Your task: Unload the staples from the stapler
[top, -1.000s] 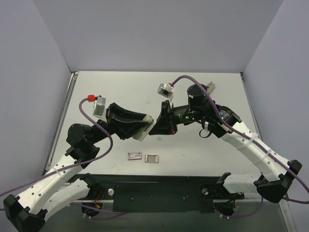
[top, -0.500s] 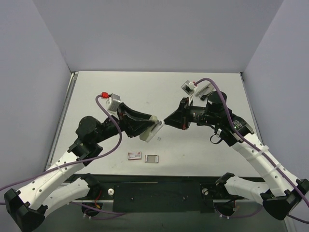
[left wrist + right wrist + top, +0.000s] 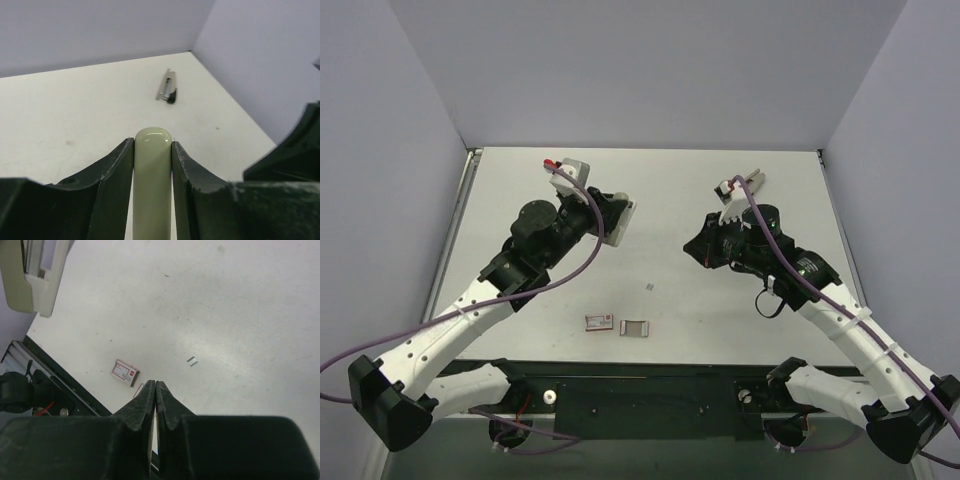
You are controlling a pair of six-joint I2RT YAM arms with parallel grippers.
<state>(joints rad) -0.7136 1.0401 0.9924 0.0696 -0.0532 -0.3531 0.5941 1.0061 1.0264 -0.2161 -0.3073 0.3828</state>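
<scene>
Arms pulled apart: left gripper [image 3: 152, 144] still clamps slim pale grey-green stapler shell [image 3: 151, 175], right gripper [image 3: 155, 386] clenched empty; tiny dark staple bit [image 3: 192, 361] lies loose, unload likely done

White arms [image 3: 460, 320] with black joints [image 3: 535, 232] and trailing purple cables [image 3: 800, 285]

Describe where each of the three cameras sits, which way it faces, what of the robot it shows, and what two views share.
Top external: above and behind the bases, looking down on the white table; both arms show.
Left wrist: on the left arm, looking past the left gripper, shut on the pale grey-green stapler shell, toward a silver-and-black metal bar.
Right wrist: on the right arm, looking down past the shut right gripper at the small red-and-white box.
Shared: top and right wrist both show that box.
</scene>
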